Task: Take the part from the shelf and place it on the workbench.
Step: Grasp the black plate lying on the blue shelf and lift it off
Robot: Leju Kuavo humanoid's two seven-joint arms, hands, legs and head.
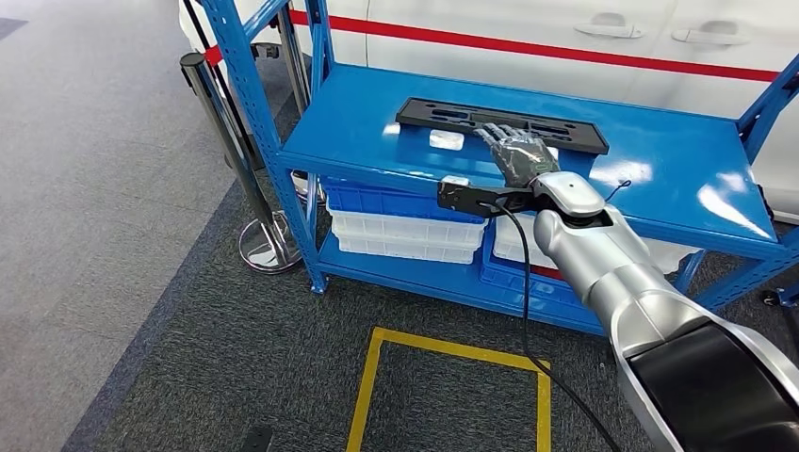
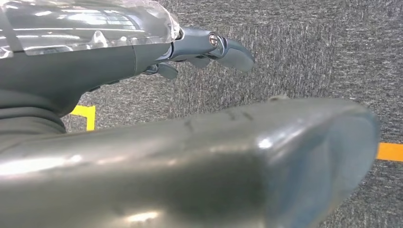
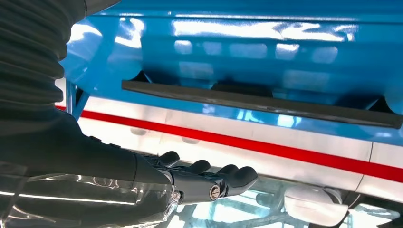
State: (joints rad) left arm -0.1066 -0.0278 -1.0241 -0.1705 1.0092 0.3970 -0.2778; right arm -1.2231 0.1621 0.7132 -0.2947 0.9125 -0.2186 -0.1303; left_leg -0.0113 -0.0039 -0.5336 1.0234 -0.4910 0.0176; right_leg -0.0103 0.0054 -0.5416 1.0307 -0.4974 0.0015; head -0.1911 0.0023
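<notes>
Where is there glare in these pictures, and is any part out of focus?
Head view: white glare patches on the glossy blue metal shelf, right of the flat black plastic part. Right wrist view: the shelf mirrors light strongly; the right hand is sharp. Left wrist view: a large grey blurred body part near the lens; the left hand is sharper.

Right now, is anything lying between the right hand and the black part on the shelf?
No. In the head view the right hand reaches over the black part, fingertips above its near edge. The small white block lies beside it, not between.

You see right hand [image 3: 204, 178], dark fingers extended, apart from long flat black plastic part [image 3: 256, 102] lying on glossy blue metal shelf [image 3: 266, 52].
</notes>
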